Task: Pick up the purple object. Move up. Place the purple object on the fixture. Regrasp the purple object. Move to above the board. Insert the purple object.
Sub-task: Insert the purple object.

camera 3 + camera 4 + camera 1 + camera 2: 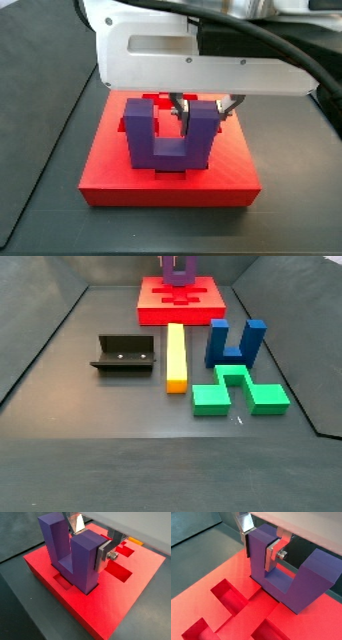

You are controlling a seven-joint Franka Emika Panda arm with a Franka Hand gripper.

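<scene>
The purple object (70, 557) stands upright on the board (127, 597), prongs pointing up and its base down in one of the brighter red slots. My gripper (90, 542) is shut on one prong, with a silver finger (105, 554) flat against each side of it. Both wrist views show this hold; the same purple object (304, 582) is clamped by the gripper (259, 544) above the board (244, 619). In a side view the gripper (198, 108) hangs over the purple object (167, 140) at the middle of the board (107, 165). The fixture (127, 354) stands bare.
A yellow bar (175, 356) lies next to the fixture. A dark blue notched block (235, 341) stands to its right, with a green block (238, 391) in front. Dark bin walls slope up around the floor.
</scene>
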